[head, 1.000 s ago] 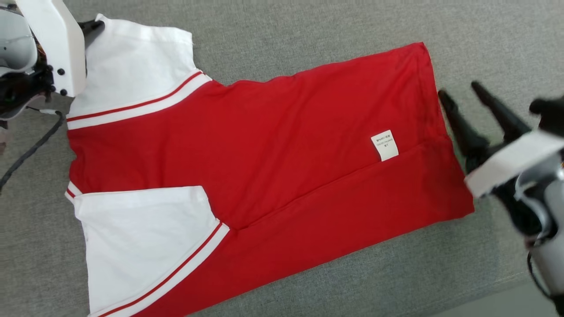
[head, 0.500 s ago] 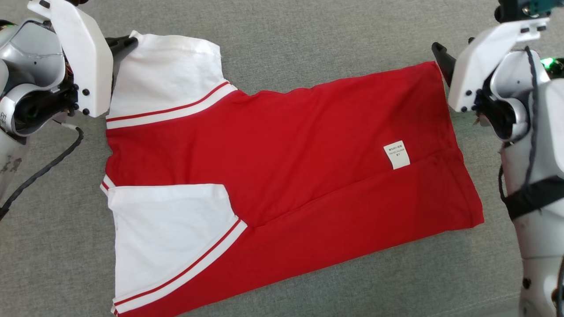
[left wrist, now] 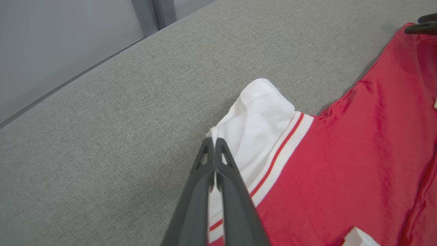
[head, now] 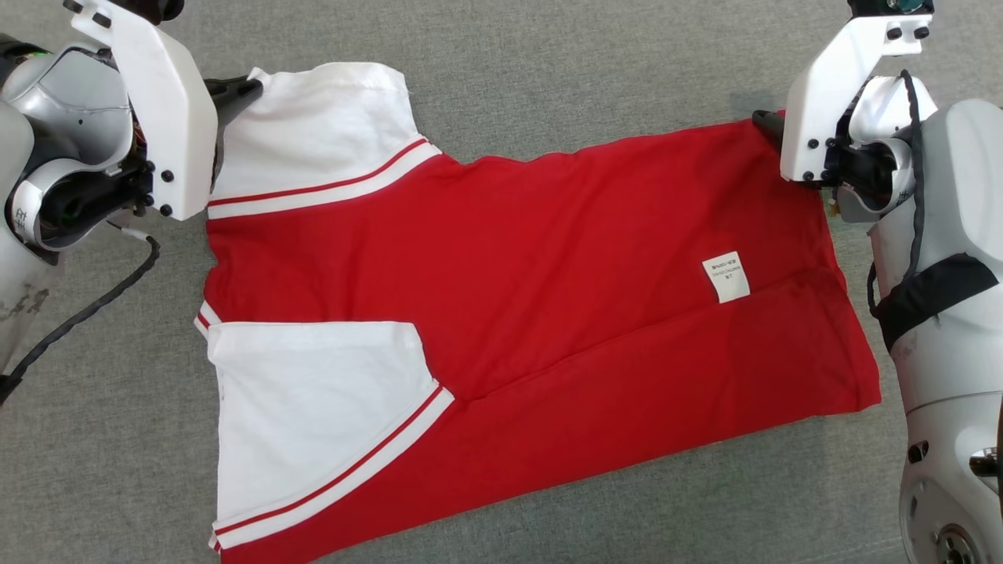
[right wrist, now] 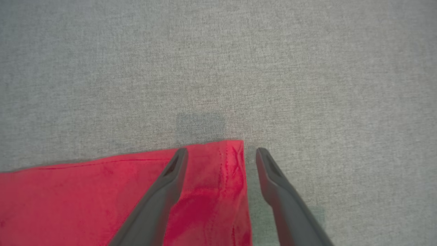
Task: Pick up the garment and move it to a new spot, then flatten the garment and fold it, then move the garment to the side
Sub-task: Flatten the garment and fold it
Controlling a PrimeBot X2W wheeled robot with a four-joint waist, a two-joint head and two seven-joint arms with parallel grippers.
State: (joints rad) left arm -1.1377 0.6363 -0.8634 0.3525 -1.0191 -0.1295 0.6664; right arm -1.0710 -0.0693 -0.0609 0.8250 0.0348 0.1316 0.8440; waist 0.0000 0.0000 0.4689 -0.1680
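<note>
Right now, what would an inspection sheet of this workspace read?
Surface: grey fabric surface, with the garment spread on it.
Job's things: garment lies flat, red body, white sleeves, near long side folded over; white label showing.
Clutter: nothing seen.
Grippers: left gripper fingers shut on the far sleeve at its corner; right gripper fingers open, straddling the garment's far hem corner.
Cables: black cable trails below the left arm.
Surroundings: grey panel beyond the surface's edge, in the left wrist view.
</note>
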